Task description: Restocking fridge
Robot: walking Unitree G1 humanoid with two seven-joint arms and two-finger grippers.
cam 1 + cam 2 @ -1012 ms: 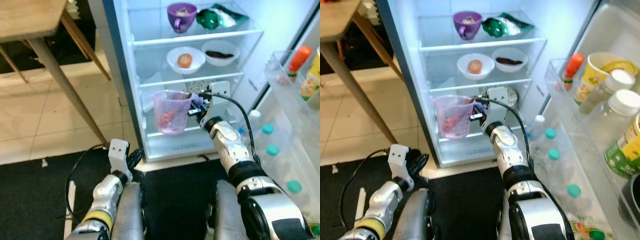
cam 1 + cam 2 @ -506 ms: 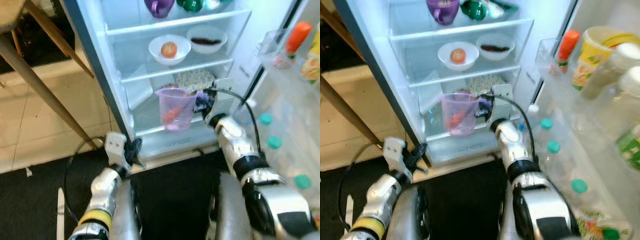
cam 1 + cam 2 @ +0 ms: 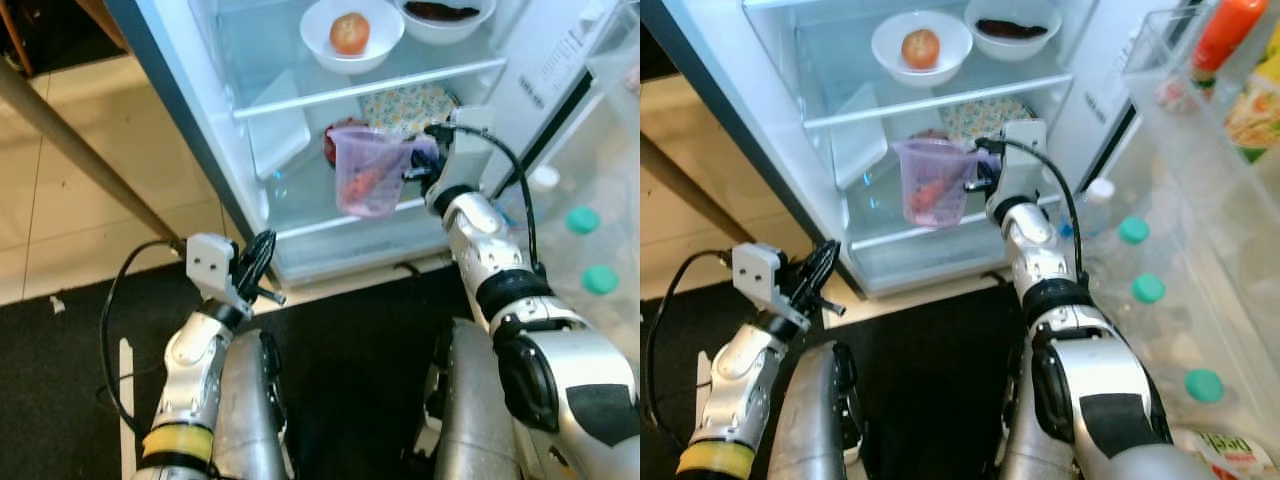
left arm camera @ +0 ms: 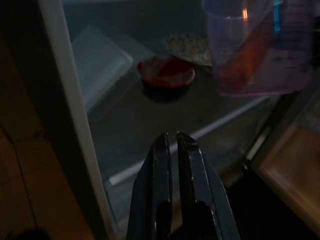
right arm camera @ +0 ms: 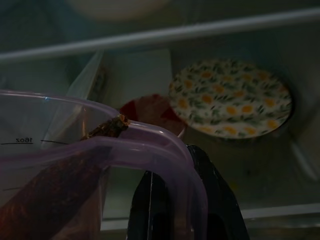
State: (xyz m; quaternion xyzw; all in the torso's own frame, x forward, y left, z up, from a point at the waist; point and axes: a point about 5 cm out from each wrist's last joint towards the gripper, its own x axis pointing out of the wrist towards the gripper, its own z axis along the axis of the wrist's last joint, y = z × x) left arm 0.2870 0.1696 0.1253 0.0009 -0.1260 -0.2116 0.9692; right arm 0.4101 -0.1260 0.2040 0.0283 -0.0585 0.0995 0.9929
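Observation:
A clear purple measuring cup with a reddish carrot inside hangs in front of the fridge's lower shelf. My right gripper is shut on the cup's handle, its fingers on either side of it. Behind the cup on that shelf sit a small red bowl and a flower-patterned plate. My left gripper is shut and empty, low near the fridge's left edge; its fingers point at the shelf.
A white bowl with an apple and another white bowl stand on the shelf above. A clear lidded box leans at the shelf's left. The open door rack on the right holds bottles with teal caps. A wooden table leg crosses at left.
The camera has tilted down and moved closer to the fridge. The cup, held by my right gripper, has advanced toward the lower shelf. My left arm has risen a little.

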